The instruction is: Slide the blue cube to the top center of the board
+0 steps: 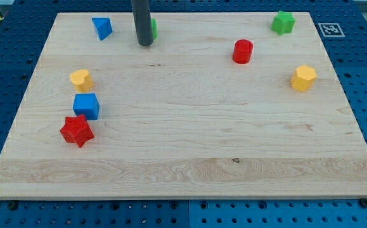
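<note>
The blue cube [86, 106] sits near the board's left edge, between a yellow heart-shaped block [81, 79] above it and a red star block [77, 130] touching its lower left. My tip [145, 44] rests on the board near the top, left of centre, far up and to the right of the blue cube. A green block [153, 27] is mostly hidden behind the rod.
A blue wedge-like block [102, 28] lies at the top left. A red cylinder [243, 51] stands right of centre near the top. A green star [283, 23] is at the top right, a yellow hexagon [303, 78] at the right. The wooden board [196, 145] lies on a blue pegboard.
</note>
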`<state>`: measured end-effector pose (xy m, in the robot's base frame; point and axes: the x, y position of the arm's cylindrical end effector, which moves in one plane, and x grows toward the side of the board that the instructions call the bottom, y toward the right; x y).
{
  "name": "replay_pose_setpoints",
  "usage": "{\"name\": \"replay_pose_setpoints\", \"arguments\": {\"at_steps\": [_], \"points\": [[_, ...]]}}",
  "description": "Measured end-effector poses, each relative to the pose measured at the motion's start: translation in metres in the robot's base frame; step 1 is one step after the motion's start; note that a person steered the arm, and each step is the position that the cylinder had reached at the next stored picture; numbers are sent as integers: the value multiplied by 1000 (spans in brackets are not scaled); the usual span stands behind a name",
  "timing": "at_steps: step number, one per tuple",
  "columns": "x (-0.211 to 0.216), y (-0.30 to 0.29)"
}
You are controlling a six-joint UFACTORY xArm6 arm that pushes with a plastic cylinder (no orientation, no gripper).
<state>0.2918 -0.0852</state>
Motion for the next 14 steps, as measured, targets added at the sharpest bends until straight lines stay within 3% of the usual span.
{"name": "replay_pose_setpoints", "arguments": {"at_steps": [4, 5, 6, 9, 11, 13, 14], "points": [[4, 133], [32, 105], [33, 62], [65, -101], [137, -189], [200, -147], [196, -114]]}}
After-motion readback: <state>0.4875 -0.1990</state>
